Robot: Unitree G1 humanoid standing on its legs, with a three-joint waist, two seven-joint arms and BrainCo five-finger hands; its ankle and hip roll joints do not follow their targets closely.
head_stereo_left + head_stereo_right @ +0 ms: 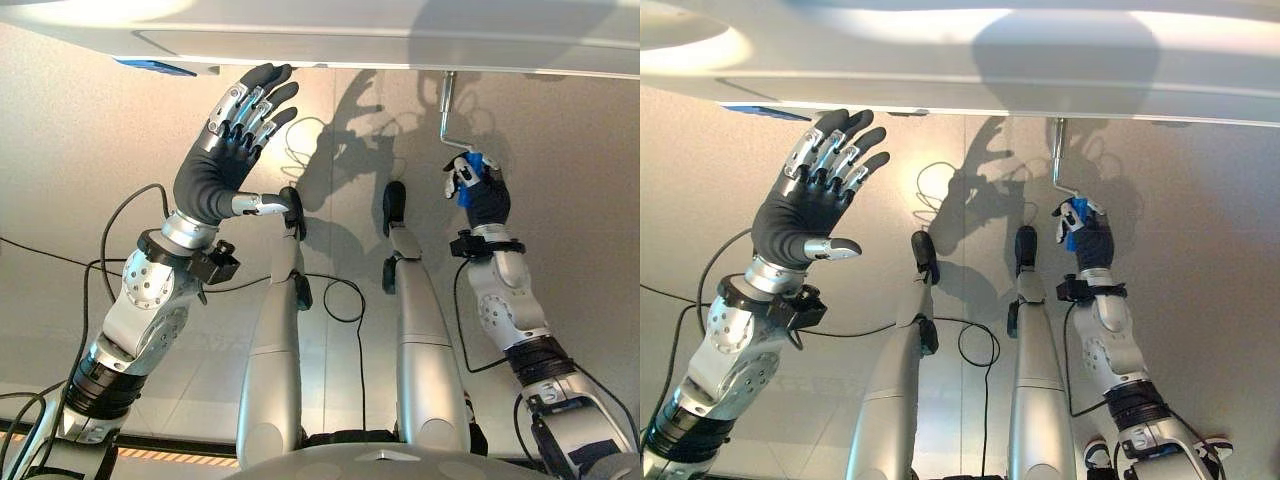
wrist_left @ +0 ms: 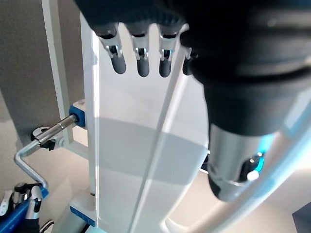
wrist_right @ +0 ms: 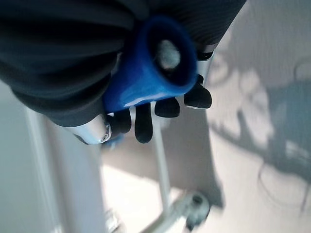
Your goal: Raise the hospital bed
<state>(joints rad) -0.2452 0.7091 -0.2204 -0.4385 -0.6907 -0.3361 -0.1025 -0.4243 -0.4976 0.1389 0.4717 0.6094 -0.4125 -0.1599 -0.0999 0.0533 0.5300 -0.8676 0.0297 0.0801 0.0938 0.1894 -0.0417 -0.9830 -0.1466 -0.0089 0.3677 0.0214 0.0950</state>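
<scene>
1. The right hand (image 1: 480, 190) has its fingers curled round the blue grip of the bent silver metal crank (image 1: 449, 115) under the white hospital bed's footboard (image 1: 400, 35).
2. Judged best: crank in full, steady circles, wrist following.
3. The left hand (image 1: 225, 150) hovers beside the footboard, fingers spread.

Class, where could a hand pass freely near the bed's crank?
Free: the bare floor right of the crank, and between both robot hands. Crowded: the right robot hand clasps the blue handle; the open left robot hand hovers in front of the footboard.
</scene>
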